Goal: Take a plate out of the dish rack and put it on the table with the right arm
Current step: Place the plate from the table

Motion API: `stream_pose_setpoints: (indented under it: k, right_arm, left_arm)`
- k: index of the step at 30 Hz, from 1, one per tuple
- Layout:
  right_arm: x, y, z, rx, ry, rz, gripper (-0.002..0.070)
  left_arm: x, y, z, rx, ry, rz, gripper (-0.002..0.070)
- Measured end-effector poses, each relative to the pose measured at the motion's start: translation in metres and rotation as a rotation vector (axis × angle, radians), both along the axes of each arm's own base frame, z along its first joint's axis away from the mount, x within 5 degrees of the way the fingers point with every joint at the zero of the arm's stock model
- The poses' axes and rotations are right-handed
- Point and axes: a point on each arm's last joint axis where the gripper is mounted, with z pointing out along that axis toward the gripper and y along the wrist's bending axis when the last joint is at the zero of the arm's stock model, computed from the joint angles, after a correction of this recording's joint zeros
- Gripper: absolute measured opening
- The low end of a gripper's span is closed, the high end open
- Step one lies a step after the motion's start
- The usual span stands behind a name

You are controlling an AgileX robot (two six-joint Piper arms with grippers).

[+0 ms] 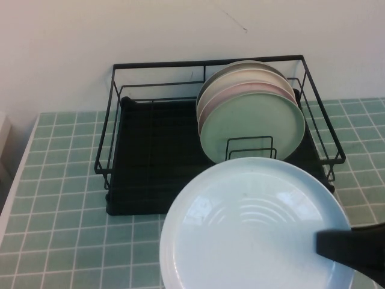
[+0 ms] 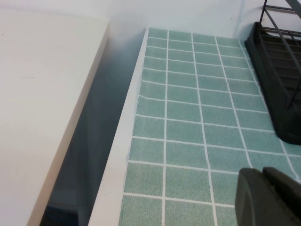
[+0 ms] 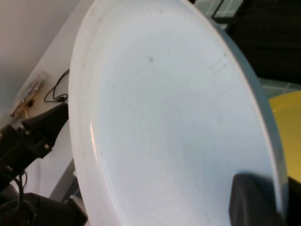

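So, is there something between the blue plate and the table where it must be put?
Yes, a yellow plate. The right gripper holds the plate in front of the dish rack; the yellow plate lies on the table. The left gripper hangs beside the rack.

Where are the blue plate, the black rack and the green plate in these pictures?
blue plate (image 1: 246, 235): high view, middle of its face, held by the right gripper (image 1: 352, 245) at its rim.
dish rack (image 1: 150, 150): high view, ribbed black tray.
green plate (image 1: 252, 123): high view, its front face, standing in the rack.
left gripper (image 2: 265, 197): left wrist view, over the table (image 2: 188, 117).
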Motion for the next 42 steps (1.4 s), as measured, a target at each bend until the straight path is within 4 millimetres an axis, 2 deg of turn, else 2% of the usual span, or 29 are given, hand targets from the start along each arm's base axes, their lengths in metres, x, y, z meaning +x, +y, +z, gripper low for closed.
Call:
stream_pose_setpoints:
  k: [9, 15, 27, 35, 39, 42]
  right_arm:
    - [0.001, -0.009, -0.033, -0.053, 0.049, -0.115, 0.0083]
    - [0.012, -0.007, -0.052, -0.078, 0.148, -0.144, 0.0083]
    - [0.055, 0.008, -0.098, -0.116, 0.323, -0.137, 0.0083]
    - [0.086, 0.021, -0.116, -0.145, 0.367, -0.082, 0.0084]
    - [0.094, 0.027, -0.123, -0.156, 0.385, -0.067, 0.0136]
    - [0.097, 0.033, -0.128, -0.170, 0.387, -0.047, 0.0279]
  left_arm:
    - [0.000, 0.000, 0.000, 0.000, 0.000, 0.000, -0.0003]
    - [0.000, 0.000, 0.000, 0.000, 0.000, 0.000, -0.0003]
    - [0.000, 0.000, 0.000, 0.000, 0.000, 0.000, -0.0003]
    - [0.000, 0.000, 0.000, 0.000, 0.000, 0.000, -0.0003]
    - [0.000, 0.000, 0.000, 0.000, 0.000, 0.000, -0.0003]
    - [0.000, 0.000, 0.000, 0.000, 0.000, 0.000, -0.0003]
